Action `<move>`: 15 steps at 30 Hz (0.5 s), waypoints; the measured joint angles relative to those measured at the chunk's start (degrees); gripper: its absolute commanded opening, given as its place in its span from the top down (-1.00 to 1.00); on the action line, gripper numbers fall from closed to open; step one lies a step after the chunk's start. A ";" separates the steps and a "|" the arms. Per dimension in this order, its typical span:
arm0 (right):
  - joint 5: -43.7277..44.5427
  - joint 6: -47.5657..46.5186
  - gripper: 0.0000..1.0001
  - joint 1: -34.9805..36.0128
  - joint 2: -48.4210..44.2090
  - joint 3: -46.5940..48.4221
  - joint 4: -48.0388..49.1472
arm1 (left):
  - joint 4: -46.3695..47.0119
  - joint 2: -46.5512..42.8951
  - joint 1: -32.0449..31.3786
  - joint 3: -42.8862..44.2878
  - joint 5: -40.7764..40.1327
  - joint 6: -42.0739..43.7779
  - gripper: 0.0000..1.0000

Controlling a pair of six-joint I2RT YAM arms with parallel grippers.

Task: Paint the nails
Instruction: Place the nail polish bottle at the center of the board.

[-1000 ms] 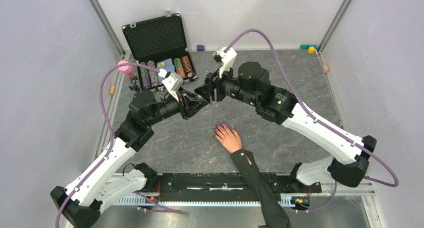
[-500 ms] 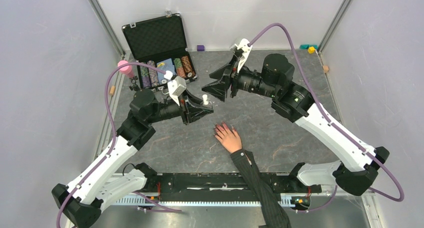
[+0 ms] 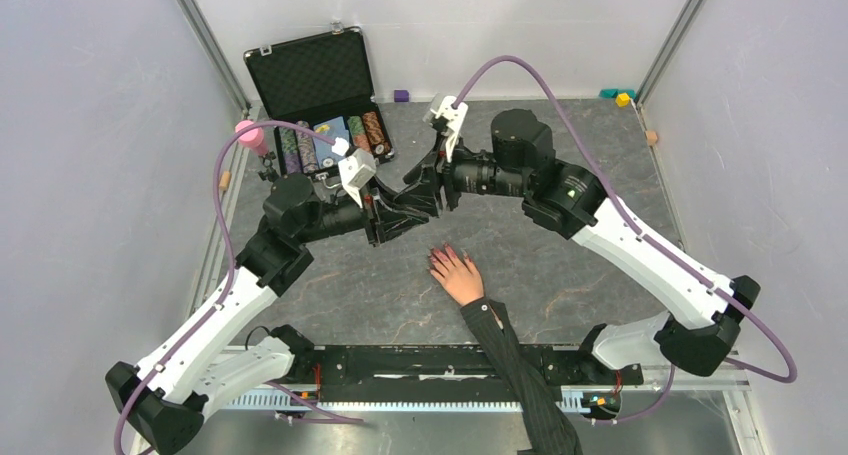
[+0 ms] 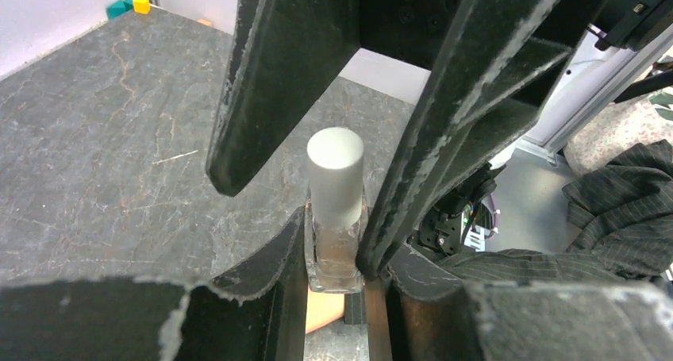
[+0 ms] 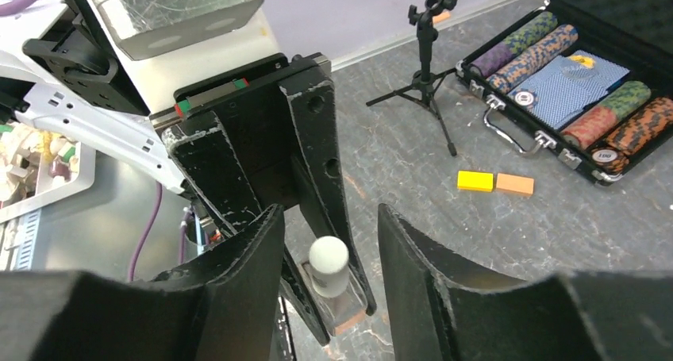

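Note:
A pale hand (image 3: pixel 460 277) in a dark pinstriped sleeve (image 3: pixel 520 365) lies flat on the table. Its reddish-pink nails (image 3: pixel 436 258) point toward the arms. Just beyond the nails, my left gripper (image 3: pixel 408 212) is shut on a small clear bottle (image 4: pixel 336 246) with a white cap (image 4: pixel 335 174), held upright. My right gripper (image 3: pixel 426 189) faces it, open. Its fingers (image 4: pixel 270 83) straddle the cap (image 5: pixel 328 259) with a gap on both sides. The bottle's glass body (image 5: pixel 340 304) sits between the left gripper's pads.
An open black case of poker chips (image 3: pixel 320 95) stands at the back left. A pink object on a small tripod (image 3: pixel 248 133) is beside it. Yellow (image 5: pixel 474 181) and orange (image 5: pixel 514 184) blocks lie near the case. Small coloured blocks (image 3: pixel 622 98) sit at the far edge.
Half a second ago my right gripper had pulled back up and to the right, clear of the bottle. It has now come back around the cap. The left gripper kept hold.

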 measured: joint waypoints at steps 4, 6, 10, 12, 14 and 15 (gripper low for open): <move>1.22 -1.07 0.61 1.11 1.40 1.25 -1.55 | -0.63 0.07 0.00 0.07 -0.26 0.02 0.96; 2.16 -1.18 0.69 1.27 1.46 1.38 -2.38 | -1.07 0.09 0.00 0.07 -0.74 0.02 0.96; 3.63 -1.46 1.00 1.55 1.49 1.75 -3.34 | -1.25 0.13 -0.22 0.07 -1.62 0.02 0.94; 4.94 -1.62 1.00 1.90 1.49 1.75 -3.48 | -1.51 0.13 -0.26 0.07 -2.10 0.02 0.86; 6.45 -1.84 1.00 2.19 1.42 1.53 -3.37 | -1.70 0.15 -0.33 0.07 -2.89 0.02 0.37; 7.50 -1.88 1.00 2.40 1.09 0.87 -2.75 | -1.86 0.20 -0.33 0.07 -3.19 0.04 0.01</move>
